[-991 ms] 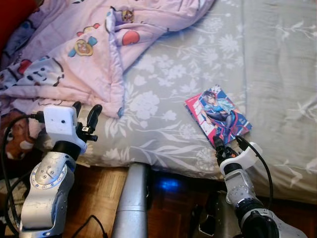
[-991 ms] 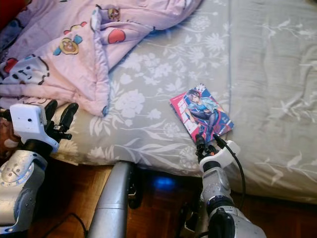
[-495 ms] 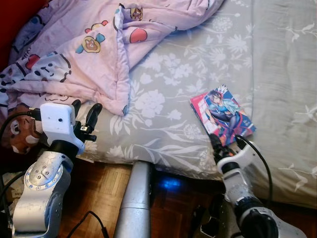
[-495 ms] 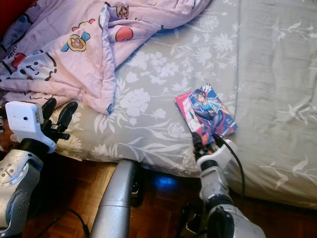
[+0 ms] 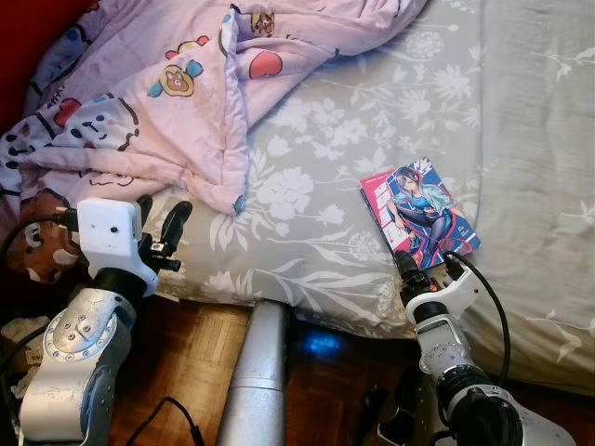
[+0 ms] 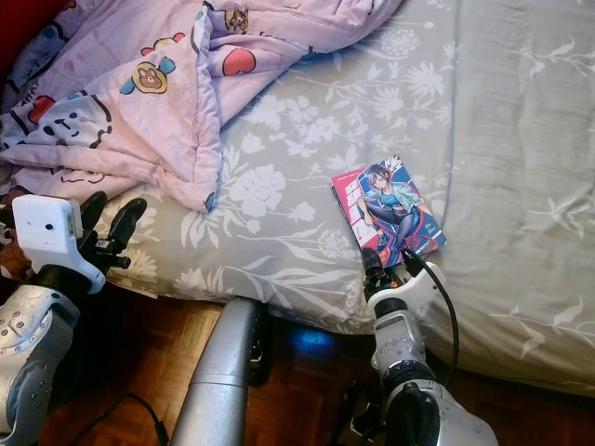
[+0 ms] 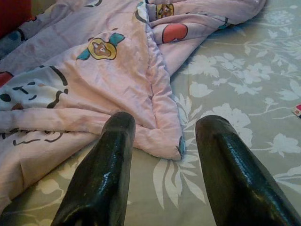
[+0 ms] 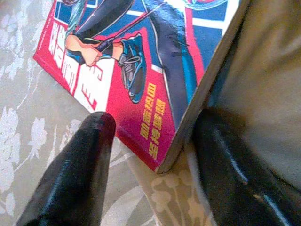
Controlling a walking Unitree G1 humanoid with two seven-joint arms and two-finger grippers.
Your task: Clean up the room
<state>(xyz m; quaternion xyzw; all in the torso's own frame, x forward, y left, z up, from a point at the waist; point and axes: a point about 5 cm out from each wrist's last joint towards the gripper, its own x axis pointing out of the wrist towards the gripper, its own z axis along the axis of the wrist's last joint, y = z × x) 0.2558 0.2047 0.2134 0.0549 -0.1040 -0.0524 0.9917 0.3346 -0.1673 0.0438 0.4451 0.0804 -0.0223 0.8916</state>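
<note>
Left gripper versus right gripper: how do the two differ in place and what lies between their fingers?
The left gripper sits at the bed's near edge by the pink cartoon-print quilt, nothing between its fingers. The right gripper sits at the near corner of the red and blue illustrated book, which lies between its fingers, not yet clamped. Both are open, over the grey floral bedsheet.

Bed w/ grey floral sheet (image 5: pixel 316 177), wood parquet floor (image 5: pixel 191 358) below. Dark red wall/headboard thing (image 5: pixel 28 28) top corner, can't tell which tbh.
</note>
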